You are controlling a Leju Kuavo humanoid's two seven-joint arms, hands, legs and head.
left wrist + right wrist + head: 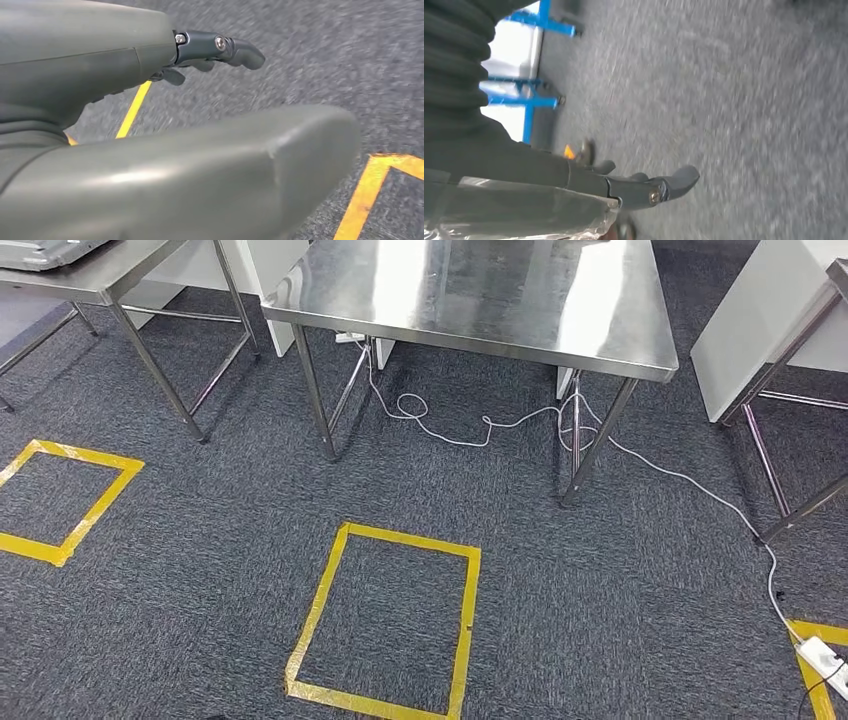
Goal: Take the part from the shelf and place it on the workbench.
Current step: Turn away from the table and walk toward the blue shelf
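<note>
The left hand (210,50) and right hand (644,187) hang over grey carpet, fingers apart, holding nothing. A shiny steel worktop (480,300) fills the frame's top middle. No part can be seen, so where it is, its weight and the best place to hold it cannot be told.

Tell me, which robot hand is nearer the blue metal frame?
Right, probably. The right robot hand hangs near the blue metal frame; the left robot hand hangs over yellow floor tape.

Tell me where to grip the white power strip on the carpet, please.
Probably across the long sides of the white rectangular plastic power strip, coming from above: it lies flat on the grey carpet, and its white cable leaves one end.
</note>
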